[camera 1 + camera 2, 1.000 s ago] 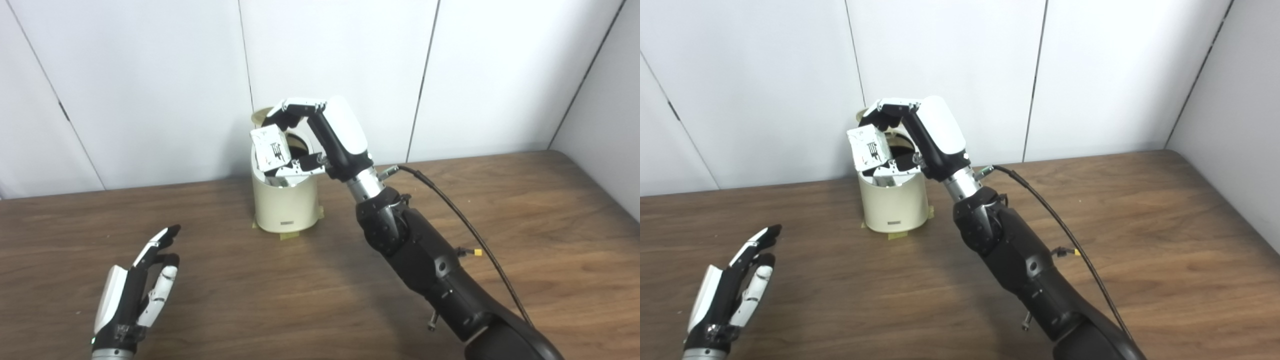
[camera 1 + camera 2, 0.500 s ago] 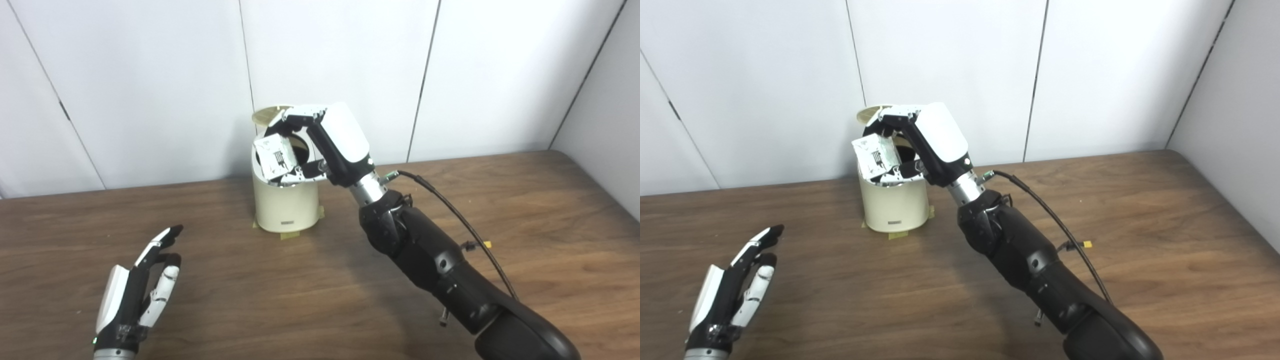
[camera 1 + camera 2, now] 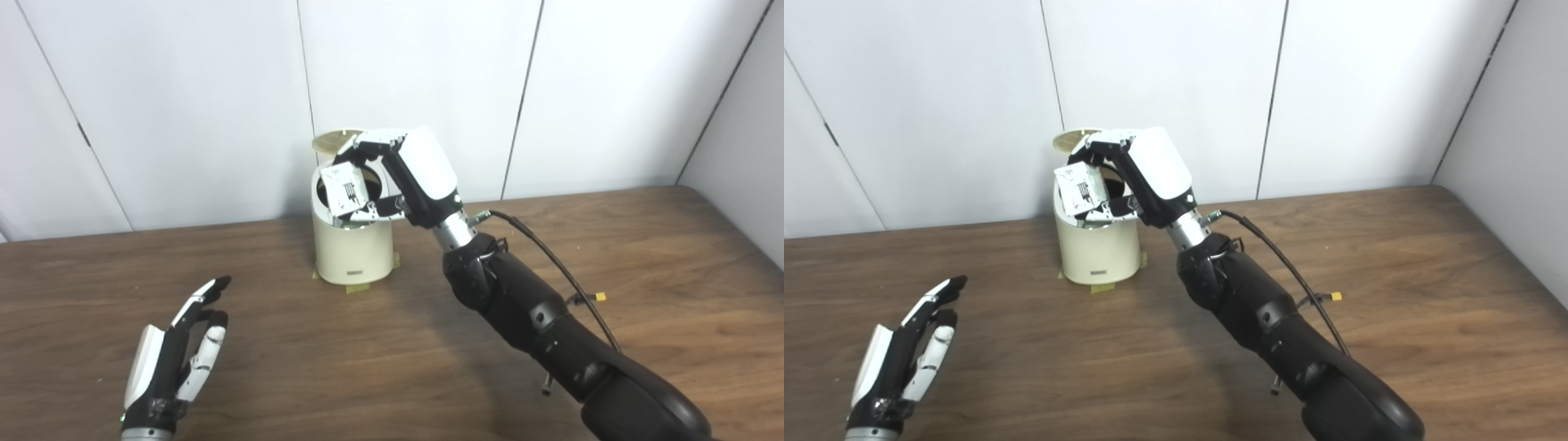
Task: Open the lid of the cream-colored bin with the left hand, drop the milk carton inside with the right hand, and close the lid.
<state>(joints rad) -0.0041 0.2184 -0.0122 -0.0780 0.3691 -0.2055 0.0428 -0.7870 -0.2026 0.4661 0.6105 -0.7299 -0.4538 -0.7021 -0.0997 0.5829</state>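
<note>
bin (image 3: 353,254), cream-colored and round, stands just left of the frame's centre on the brown wooden table (image 3: 643,245), near the white panelled wall (image 3: 184,92). strips of tape (image 3: 358,288) show at its base. its lid (image 3: 335,141) is tipped up at the back, so the dark mouth lies open.

right hand (image 3: 401,177), reaching up from the lower right of the frame on a black arm (image 3: 539,324), has its fingers clamped on the milk carton (image 3: 346,192). fingers press the carton from above and the thumb from below. the carton, white with dark print, is tilted and sits over the bin's mouth, its lower end level with the rim or just inside it; how deep it goes cannot be told. a black cable (image 3: 551,257) loops from the wrist toward the right.

left hand (image 3: 177,355) sits in the lower left of the frame, over the table and well apart from the bin. it holds nothing; its fingers are stretched out and a little spread, pointing up and to the right.
</note>
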